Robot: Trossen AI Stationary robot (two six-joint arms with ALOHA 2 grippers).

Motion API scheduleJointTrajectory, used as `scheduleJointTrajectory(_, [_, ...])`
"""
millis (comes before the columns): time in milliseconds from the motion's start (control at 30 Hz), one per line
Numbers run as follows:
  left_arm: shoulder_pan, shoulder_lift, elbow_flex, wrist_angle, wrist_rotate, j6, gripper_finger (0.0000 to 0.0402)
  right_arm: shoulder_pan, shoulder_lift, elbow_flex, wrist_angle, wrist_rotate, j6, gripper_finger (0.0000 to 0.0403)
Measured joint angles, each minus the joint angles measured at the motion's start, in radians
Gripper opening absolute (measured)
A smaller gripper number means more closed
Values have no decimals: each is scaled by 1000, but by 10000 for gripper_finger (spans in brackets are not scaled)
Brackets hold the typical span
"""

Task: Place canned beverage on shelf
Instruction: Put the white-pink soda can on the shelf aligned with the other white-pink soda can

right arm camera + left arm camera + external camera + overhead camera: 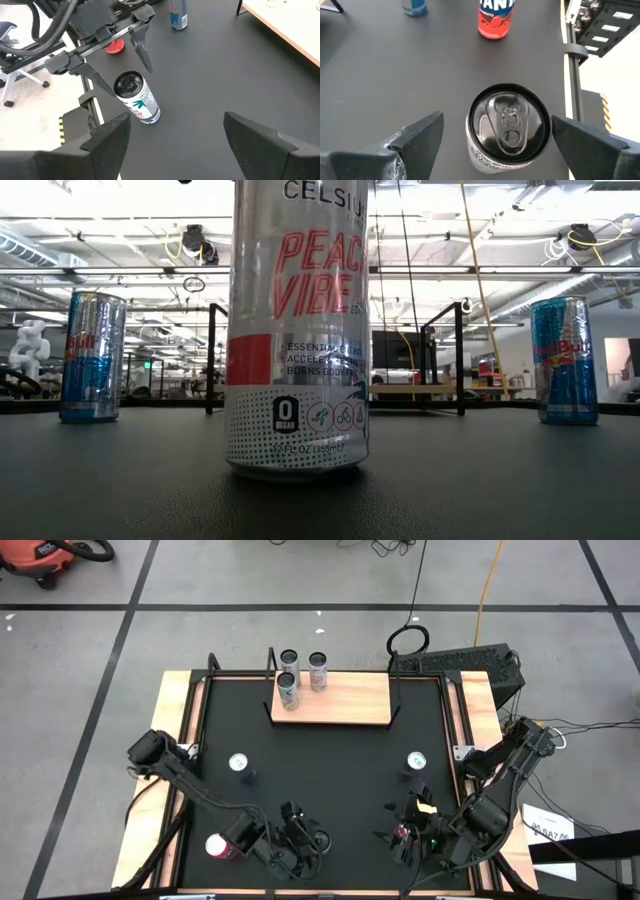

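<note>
Silver can (509,130) stands upright on the desk (340,765), framed by the left hand (495,142), open wide, not gripping.
Closing off-centre could tip it, honestly; right hand (172,137) waits open nearby, shelf (345,698) well away.

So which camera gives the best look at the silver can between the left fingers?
The left wrist view: the silver can stands upright, untouched between open fingers. The low view shows its label, the right wrist view its side, and the high view its top.

Grey floor (250,630) with black lines, orange vacuum (45,558)
</note>
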Motion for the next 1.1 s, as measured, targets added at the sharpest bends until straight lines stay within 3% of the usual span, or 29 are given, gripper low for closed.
scheduleJointTrajectory(200, [10, 46, 0, 85, 10, -17, 368, 0, 0, 0, -2, 0, 3, 309])
scheduleJointTrajectory(600, [9, 70, 0, -10, -18, -218, 367, 2, 0, 0, -4, -3, 6, 309])
scheduleJointTrajectory(767, [11, 70, 0, 7, -28, -227, 366, 3, 0, 0, -4, -3, 4, 309])
scheduleJointTrajectory(867, [20, 70, 0, 9, -30, -226, 347, 3, 0, 0, -11, -3, 4, 309])
scheduleJointTrajectory(1100, [50, 70, 0, 10, -6, -196, 262, 3, 0, 0, -28, -3, 11, 309])
